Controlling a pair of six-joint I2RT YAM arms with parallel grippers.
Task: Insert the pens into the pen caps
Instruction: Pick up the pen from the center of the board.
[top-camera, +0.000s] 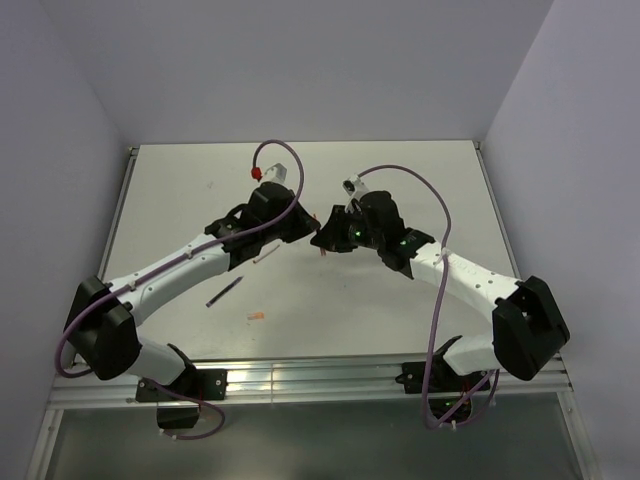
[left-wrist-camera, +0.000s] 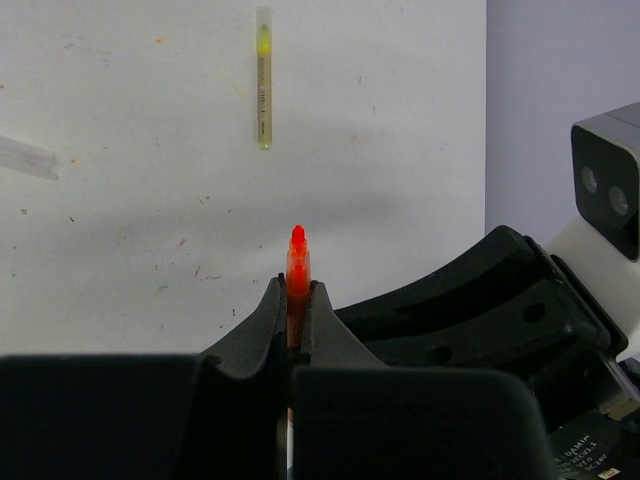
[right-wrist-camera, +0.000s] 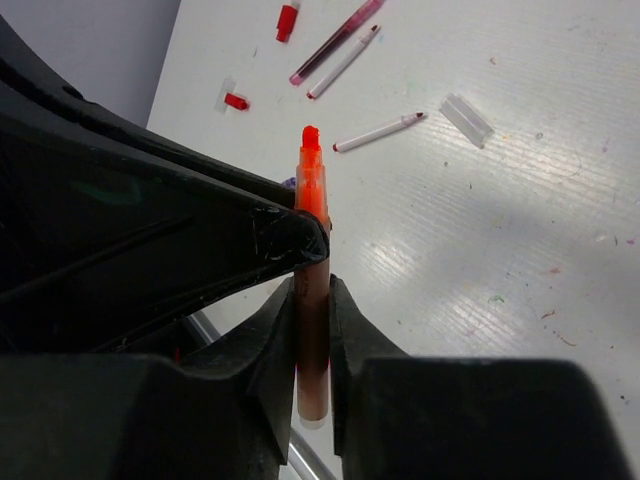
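An orange pen stands between the fingertips of my left gripper, which is shut on it, with its pointed tip sticking out past them. In the right wrist view the same orange pen runs down into a pale brownish barrel. My right gripper is shut on that lower part, just below the left gripper's fingertip. In the top view both grippers meet above the table's middle. A small red pen cap, a larger red one and a clear cap lie on the table.
A dark red pen and two white pens with red tips lie beyond the grippers. An olive-yellow pen lies farther out. A black pen and a small orange piece rest near the left arm.
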